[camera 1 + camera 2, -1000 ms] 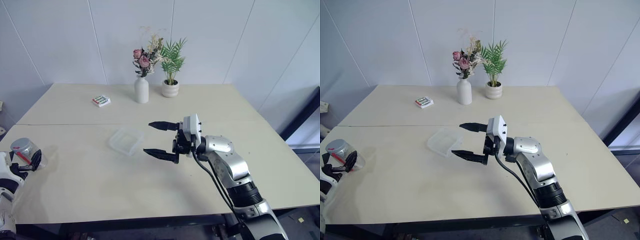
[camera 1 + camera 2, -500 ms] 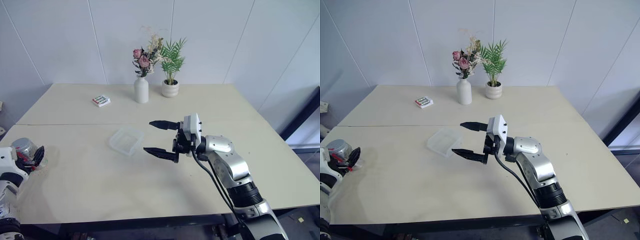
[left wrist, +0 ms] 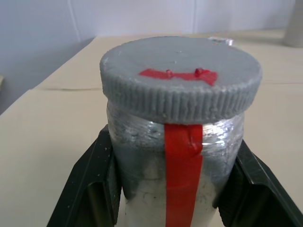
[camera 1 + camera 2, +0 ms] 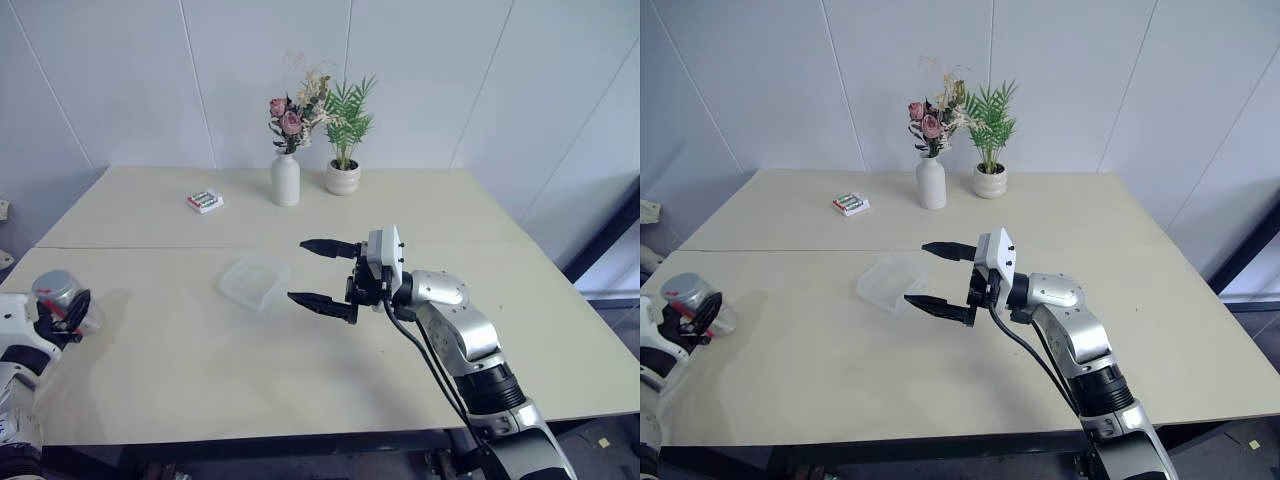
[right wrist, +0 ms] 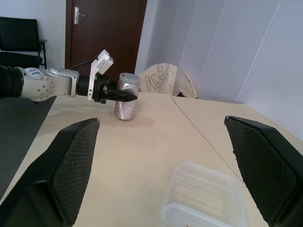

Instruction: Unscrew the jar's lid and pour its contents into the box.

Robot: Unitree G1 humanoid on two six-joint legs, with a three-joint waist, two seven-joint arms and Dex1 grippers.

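At the far left edge of the pale beige bench, the left hand has its two black fingers clamped on the sides of the small silvery-grey cylindrical jar, which stands upright with a red strip running down its side. The round grey ribbed screw lid, marked with red on top, sits on the jar. The contents cannot be made out.

Toward the back of the bench lies a small white packet with green and red items. Nearer the middle rests the shallow clear plastic box with rounded corners, flat on the bench and well apart from the jar.

Behind it, at the back edge, stand a white vase of pink and cream flowers and, just beside it, a small white pot with a green plant.

The right hand hangs above the bench just right of the box, its black fingers spread wide and holding nothing, pointing leftward toward the box.
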